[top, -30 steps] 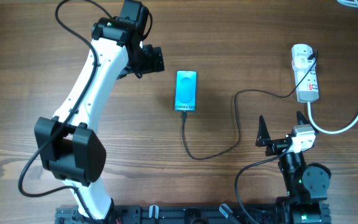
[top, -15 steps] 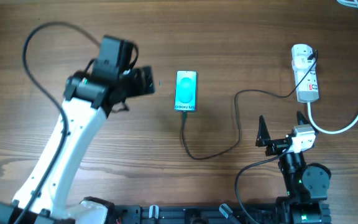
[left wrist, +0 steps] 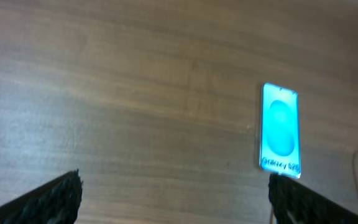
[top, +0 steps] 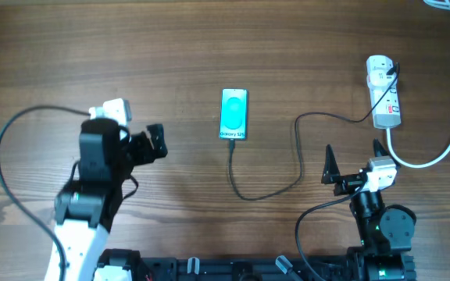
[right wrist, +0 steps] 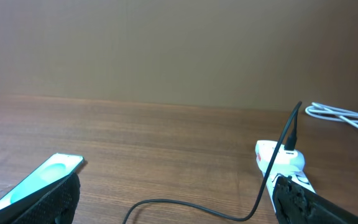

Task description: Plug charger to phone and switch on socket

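Note:
The phone (top: 234,114) lies flat at the table's middle, its screen lit turquoise; it also shows in the left wrist view (left wrist: 280,130) and the right wrist view (right wrist: 39,179). The thin black charger cable (top: 264,190) runs from the phone's bottom edge in a loop to the white socket strip (top: 383,91) at the far right, where its plug sits in the strip (right wrist: 278,160). My left gripper (top: 156,143) is open and empty, left of the phone. My right gripper (top: 353,160) is open and empty, below the socket.
A thicker white cord (top: 436,160) leaves the socket and curves off the right edge; more of it shows in the right wrist view (right wrist: 344,114). The arm bases stand at the table's front edge.
My left arm has drawn back from beside the phone toward the front left. The right arm, phone, cable and socket have not moved.

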Tool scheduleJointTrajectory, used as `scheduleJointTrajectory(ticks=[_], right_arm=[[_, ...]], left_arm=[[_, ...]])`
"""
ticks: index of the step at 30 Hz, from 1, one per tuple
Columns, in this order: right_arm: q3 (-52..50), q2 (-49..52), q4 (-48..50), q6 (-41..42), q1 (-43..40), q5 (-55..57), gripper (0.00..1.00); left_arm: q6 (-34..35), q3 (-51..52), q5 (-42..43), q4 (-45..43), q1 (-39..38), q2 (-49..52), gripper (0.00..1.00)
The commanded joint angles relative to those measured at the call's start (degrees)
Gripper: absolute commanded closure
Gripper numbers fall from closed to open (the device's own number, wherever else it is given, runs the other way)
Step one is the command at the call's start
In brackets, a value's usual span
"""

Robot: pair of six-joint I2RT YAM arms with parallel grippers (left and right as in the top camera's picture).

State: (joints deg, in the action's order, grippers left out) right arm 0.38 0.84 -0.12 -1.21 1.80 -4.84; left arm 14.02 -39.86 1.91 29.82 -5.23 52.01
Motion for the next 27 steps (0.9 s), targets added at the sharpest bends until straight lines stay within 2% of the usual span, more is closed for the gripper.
scheduleJointTrajectory(ticks=[1, 5, 11, 18, 21, 27], right_arm=[[0.0, -0.6, 0.1, -0.2, 0.2, 0.6, 0.0], [0.0, -0.6, 0.1, -0.2, 0.2, 0.6, 0.0], [0.0, -0.6, 0.1, -0.2, 0.2, 0.6, 0.0], [0.0, -0.6, 0.1, -0.2, 0.2, 0.6, 0.0], [0.0, -0.6, 0.1, -0.2, 0.2, 0.6, 0.0], [0.0, -0.6, 0.1, -0.2, 0.2, 0.6, 0.0]], left_arm=[[-2.5, 8.2, 5.4, -5.7, 4.2, -7.5, 0.0], [-3.5, 15.4, 7.3, -12.6, 5.8, -14.7, 0.0], [-3.6, 22.9, 7.3, -18.4, 5.8, -23.8, 0.0], [-4.7, 29.7, 7.2, -19.0, 5.8, -40.5, 0.0], [-4.9, 31.6, 7.2, -19.1, 5.8, -43.9, 0.0], [-4.9, 35.8, 7.3, -25.5, 6.6, -48.2, 0.0]])
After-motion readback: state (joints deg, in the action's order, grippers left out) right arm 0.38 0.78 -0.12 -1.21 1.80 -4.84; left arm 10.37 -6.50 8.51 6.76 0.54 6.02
